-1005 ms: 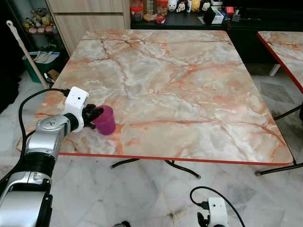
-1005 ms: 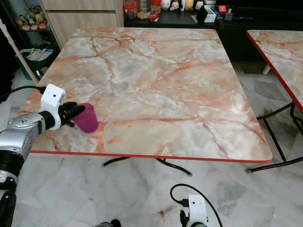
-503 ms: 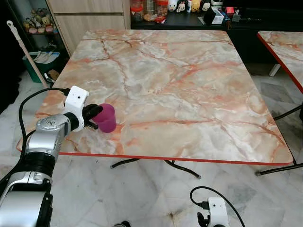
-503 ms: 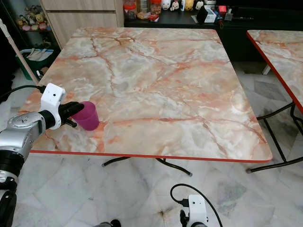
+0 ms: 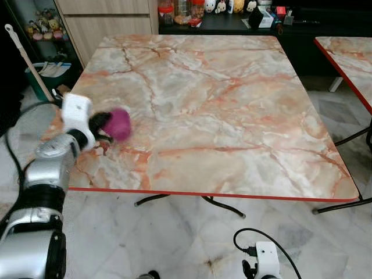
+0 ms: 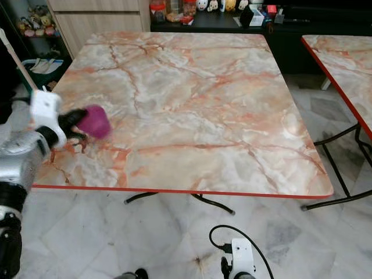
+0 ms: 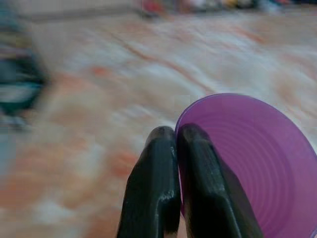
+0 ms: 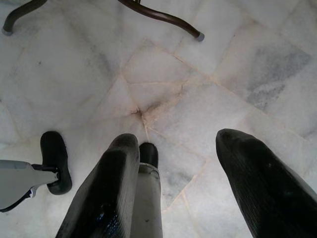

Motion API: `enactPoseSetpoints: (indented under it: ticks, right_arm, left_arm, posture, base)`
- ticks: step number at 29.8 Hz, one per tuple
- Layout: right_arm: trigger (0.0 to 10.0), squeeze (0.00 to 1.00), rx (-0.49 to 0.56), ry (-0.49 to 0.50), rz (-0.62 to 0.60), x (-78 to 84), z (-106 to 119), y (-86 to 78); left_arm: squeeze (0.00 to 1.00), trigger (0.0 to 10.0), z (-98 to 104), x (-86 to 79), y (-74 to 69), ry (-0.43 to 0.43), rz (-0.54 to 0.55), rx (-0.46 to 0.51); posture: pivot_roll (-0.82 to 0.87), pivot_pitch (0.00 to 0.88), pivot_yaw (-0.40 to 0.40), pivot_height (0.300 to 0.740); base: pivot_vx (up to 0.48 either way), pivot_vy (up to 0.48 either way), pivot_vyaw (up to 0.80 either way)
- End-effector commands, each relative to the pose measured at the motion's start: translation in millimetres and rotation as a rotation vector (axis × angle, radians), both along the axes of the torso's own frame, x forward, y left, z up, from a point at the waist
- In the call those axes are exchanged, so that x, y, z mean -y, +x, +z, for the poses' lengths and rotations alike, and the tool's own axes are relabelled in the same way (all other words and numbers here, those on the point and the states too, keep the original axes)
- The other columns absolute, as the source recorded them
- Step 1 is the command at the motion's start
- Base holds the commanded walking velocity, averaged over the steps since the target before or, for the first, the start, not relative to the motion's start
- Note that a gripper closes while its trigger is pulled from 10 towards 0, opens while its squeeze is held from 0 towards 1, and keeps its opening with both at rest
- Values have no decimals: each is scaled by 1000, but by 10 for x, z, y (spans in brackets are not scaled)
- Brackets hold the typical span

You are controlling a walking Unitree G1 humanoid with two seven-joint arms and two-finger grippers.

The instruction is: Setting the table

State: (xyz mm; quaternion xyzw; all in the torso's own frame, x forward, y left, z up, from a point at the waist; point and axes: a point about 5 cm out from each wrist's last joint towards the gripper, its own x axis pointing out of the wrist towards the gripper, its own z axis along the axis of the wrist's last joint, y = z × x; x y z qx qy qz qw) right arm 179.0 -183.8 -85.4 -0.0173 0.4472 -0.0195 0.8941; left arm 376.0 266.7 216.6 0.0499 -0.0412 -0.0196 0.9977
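While the left pincer [image 5: 100,123] pinches the rim of the small purple plastic cup [image 5: 118,124], its fingers closed on the wall, the cup hangs tipped above the near-left corner of the marbled, red-edged table [image 5: 232,110]. It looks light, thin and flexible, so a gentle rim grip suits. The right pincer [image 8: 188,168] hangs open over the floor.

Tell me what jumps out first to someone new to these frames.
A purple cup, pinched at its rim by the left gripper, is over the marble table's near left corner, blurred. The right gripper hangs open over the tiled floor.
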Motion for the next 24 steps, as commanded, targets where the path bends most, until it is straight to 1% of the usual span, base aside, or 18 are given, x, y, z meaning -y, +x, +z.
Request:
enactPoseSetpoints:
  ticks: [1,2,3,4,5,6,8,10,12,14,15,17,18,19,20,21,22,24]
  right_arm:
    - [10000,0,-10,3,-12,10,-15,-35]
    - [10000,0,-10,3,-12,10,-16,-36]
    - [10000,0,-10,3,-13,8,-17,-37]
    - [10000,0,-10,3,-13,7,-17,-38]
    - [10000,0,-10,5,-14,0,-18,-39]
    - [10000,0,-10,5,-14,0,-18,-39]
    - [10000,0,-8,9,-17,-10,-19,-39]
    - [10000,0,-8,11,-18,-17,-20,-41]
    - [10000,0,-9,12,-18,-25,-23,-45]
    - [10000,0,-10,13,-17,-31,-26,-49]
    - [10000,0,-11,13,-12,-35,-27,-50]
    - [10000,0,-12,12,-7,-37,-27,-50]
    - [10000,0,-12,12,-7,-37,-27,-50]
    - [10000,0,-11,12,-9,-35,-26,-48]
    - [10000,0,-8,12,-10,-30,-21,-40]
    - [10000,0,-8,12,-10,-30,-21,-40]
    - [10000,0,-6,11,-14,-22,-17,-31]
    - [10000,0,-4,11,-17,-16,-13,-25]
  left_arm:
    - [0,10000,139,-380,-86,-33,214,72]
    - [0,10000,146,-442,-107,-30,253,75]
    - [0,10000,134,-602,-163,-5,358,60]
    - [0,10000,129,-650,-182,3,387,57]
    - [0,10000,108,-815,-271,48,501,48]
    - [0,10000,108,-815,-271,48,501,48]
    - [0,10000,73,-1014,-402,92,634,46]
    - [0,10000,46,-1112,-473,113,702,45]
    - [0,10000,1,-1214,-561,170,774,29]
    - [0,10000,-88,-1327,-661,181,864,0]
    - [0,10000,-217,-1458,-800,137,993,-36]
    - [0,10000,-322,-1543,-925,136,1094,-62]
    - [0,10000,-322,-1543,-925,136,1094,-62]
    - [0,10000,-437,-1578,-1011,166,1153,-102]
    - [0,10000,-556,-1583,-1068,221,1173,-156]
    - [0,10000,-556,-1583,-1068,221,1173,-156]
    - [0,10000,-701,-1578,-1118,257,1163,-237]
    - [0,10000,-835,-1580,-1188,255,1173,-294]
  posture:
    - [48,125,0,740]
    - [48,125,0,740]
    - [50,123,4,740]
    - [50,123,4,740]
    - [45,119,9,740]
    - [45,119,9,740]
    - [44,116,12,740]
    - [46,111,13,740]
    - [48,110,11,740]
    - [50,108,11,740]
    - [51,110,10,740]
    - [51,104,8,740]
    - [51,104,8,740]
    - [48,103,8,740]
    - [45,100,8,740]
    - [45,100,8,740]
    - [43,100,9,740]
    - [38,98,8,740]
  base:
    - [0,0,0]
    - [0,0,0]
    - [0,0,0]
    - [0,0,0]
    - [0,0,0]
    - [0,0,0]
    - [0,0,0]
    - [0,0,0]
    - [0,0,0]
    - [0,0,0]
    - [0,0,0]
    - [0,0,0]
    - [0,0,0]
    - [0,0,0]
    - [0,0,0]
    - [0,0,0]
    - [0,0,0]
    - [0,0,0]
